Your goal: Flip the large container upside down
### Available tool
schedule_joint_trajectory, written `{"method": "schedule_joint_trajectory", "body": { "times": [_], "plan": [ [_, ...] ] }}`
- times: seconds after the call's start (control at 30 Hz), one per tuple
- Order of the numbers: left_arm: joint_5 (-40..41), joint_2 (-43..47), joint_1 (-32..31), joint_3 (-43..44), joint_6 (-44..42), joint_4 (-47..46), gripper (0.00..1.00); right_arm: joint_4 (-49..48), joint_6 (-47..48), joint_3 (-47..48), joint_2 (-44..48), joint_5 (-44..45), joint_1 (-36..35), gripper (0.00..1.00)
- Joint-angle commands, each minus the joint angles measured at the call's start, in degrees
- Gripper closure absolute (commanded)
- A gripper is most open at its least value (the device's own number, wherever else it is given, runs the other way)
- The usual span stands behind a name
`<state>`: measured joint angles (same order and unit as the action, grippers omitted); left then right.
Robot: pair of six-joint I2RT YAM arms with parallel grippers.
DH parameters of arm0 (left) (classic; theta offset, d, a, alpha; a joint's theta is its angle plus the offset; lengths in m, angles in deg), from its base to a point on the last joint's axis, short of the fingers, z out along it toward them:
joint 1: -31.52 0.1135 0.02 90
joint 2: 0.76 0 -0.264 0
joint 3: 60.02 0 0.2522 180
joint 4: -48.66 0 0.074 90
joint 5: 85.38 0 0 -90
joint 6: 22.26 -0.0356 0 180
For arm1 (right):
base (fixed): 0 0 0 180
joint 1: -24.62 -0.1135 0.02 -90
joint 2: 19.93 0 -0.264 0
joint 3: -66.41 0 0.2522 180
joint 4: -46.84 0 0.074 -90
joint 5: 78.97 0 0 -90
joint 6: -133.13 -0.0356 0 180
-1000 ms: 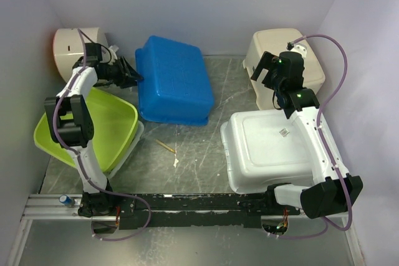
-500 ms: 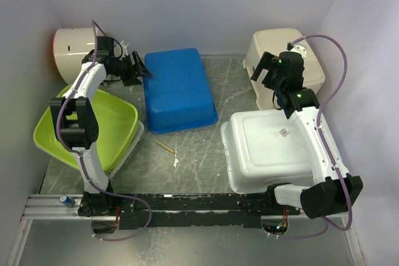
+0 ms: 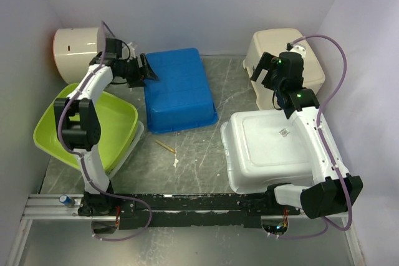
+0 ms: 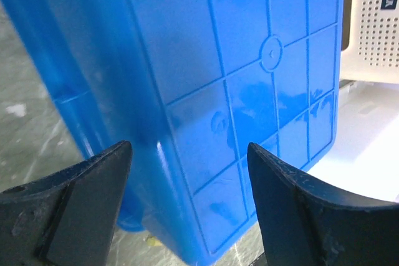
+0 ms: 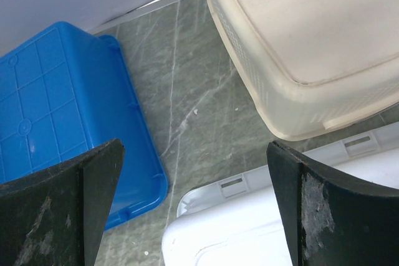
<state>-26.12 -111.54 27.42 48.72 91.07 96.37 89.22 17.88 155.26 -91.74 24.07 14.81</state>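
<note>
- Table (image 3: 199, 154): grey marbled top with walls on three sides. Both my arms are bolted at its near edge.
- White tub (image 3: 262, 154): biggest thing here, at the near right beside my right arm. It lies base up with its rim on the table, and its far rim (image 5: 280, 216) shows under my right wrist.
- Blue tub (image 3: 177, 88): far middle, also base up, with its ribbed bottom showing. It sits apart from the white tub.
- Green tub (image 3: 118, 123): near left, mouth up and tilted.
- Basket (image 3: 283, 45): cream and perforated, base up in the far right corner, just behind the white tub.
- Drum (image 3: 75, 45): round and white, in the far left corner.
- Left gripper (image 3: 148, 71): at the blue tub's far left corner. My fingers (image 4: 93, 204) are spread wide with the tub's edge ahead between them. I cannot tell whether they touch it.
- Right gripper (image 3: 263, 71): raised over the gap between basket and white tub, fingers (image 5: 312, 216) spread wide and clear of both.
- Stick (image 3: 165, 146): thin, lying on the table between the green and white tubs.
- Sticker (image 3: 283, 133): small, on the white tub's base.
</note>
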Motion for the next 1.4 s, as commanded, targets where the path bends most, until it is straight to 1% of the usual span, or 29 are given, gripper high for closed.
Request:
{"method": "schedule_joint_trajectory", "body": {
  "times": [0.0,0.13,0.23,0.43,0.7,0.77,0.87,0.93,0.97,1.07,1.17,1.27,1.37],
  "plan": [
    [-4.30,-5.80,-4.72,4.01,-0.09,-3.55,0.17,-0.01,0.48,-0.74,0.75,0.01,0.33,0.00],
    [-4.40,-9.08,-10.54,7.25,3.76,-8.05,0.18,0.80,0.88,-0.91,1.44,0.49,0.32,0.00],
    [-4.15,-12.13,-13.33,10.94,6.05,-10.55,0.20,1.57,1.23,-0.88,1.88,0.91,0.33,0.00],
    [-5.36,-17.46,-15.15,16.99,8.83,-13.01,0.22,2.26,1.34,-1.38,2.76,1.37,0.32,0.00],
    [-7.54,-23.92,-16.37,27.31,9.52,-10.90,0.22,2.49,1.17,-1.85,2.81,1.35,0.36,0.00],
    [-6.47,-22.56,-16.38,26.12,9.25,-10.73,0.22,3.03,1.29,-1.92,3.07,2.09,0.33,0.00],
    [-1.00,-17.06,-16.38,19.95,8.71,-12.49,0.21,3.33,1.69,-2.43,3.55,3.24,0.44,0.00],
    [4.81,-12.24,-16.38,14.64,9.46,-15.73,0.20,3.24,1.78,-2.70,3.60,3.36,0.40,0.00],
    [9.07,-10.29,-16.38,12.16,10.21,-17.27,0.20,3.17,1.79,-2.74,3.56,3.17,0.40,0.00],
    [16.68,-7.27,-16.38,8.13,12.55,-20.32,0.18,2.81,1.61,-2.47,2.97,2.18,0.41,0.00],
    [21.55,-7.94,-16.33,7.84,14.89,-21.74,0.15,2.89,1.52,-2.15,2.63,1.90,0.40,0.00],
    [21.73,-11.08,-16.38,9.88,15.98,-23.75,0.14,2.95,1.63,-2.43,2.95,2.16,0.43,0.00],
    [20.46,-15.95,-16.47,14.27,16.00,-24.61,0.14,3.51,1.81,-2.49,3.37,2.36,0.43,0.00]
  ]
}}
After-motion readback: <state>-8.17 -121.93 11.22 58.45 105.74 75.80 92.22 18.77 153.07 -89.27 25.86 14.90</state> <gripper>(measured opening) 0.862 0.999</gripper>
